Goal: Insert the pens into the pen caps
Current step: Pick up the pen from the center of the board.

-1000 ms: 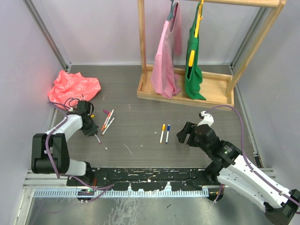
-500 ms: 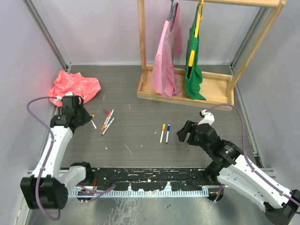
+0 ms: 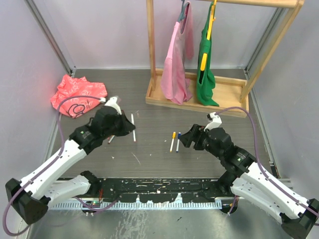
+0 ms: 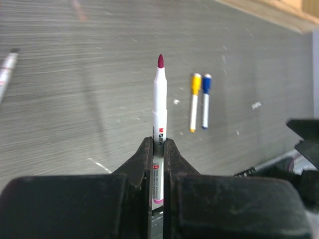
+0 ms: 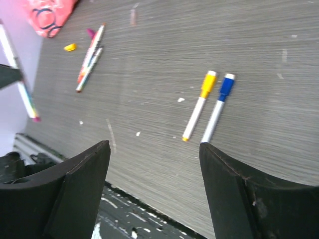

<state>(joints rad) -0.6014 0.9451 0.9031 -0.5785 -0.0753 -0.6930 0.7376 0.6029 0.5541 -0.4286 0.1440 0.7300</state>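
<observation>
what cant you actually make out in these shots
- Loose pens: in the top view the left arm covers most of them. In the right wrist view they are clear enough to count.
- Held pen: in the left wrist view its lower barrel is mostly hidden between the fingers of the left end effector.
- Pen at the left wrist view's left edge: cut off, blurred, colour unclear.

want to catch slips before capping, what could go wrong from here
The left gripper pinches the uncapped pen with a long front sticking out, so it could pivot during capping. The right gripper is open and empty above the yellow pen and blue pen, which look capped already; it may grab wrongly.
</observation>
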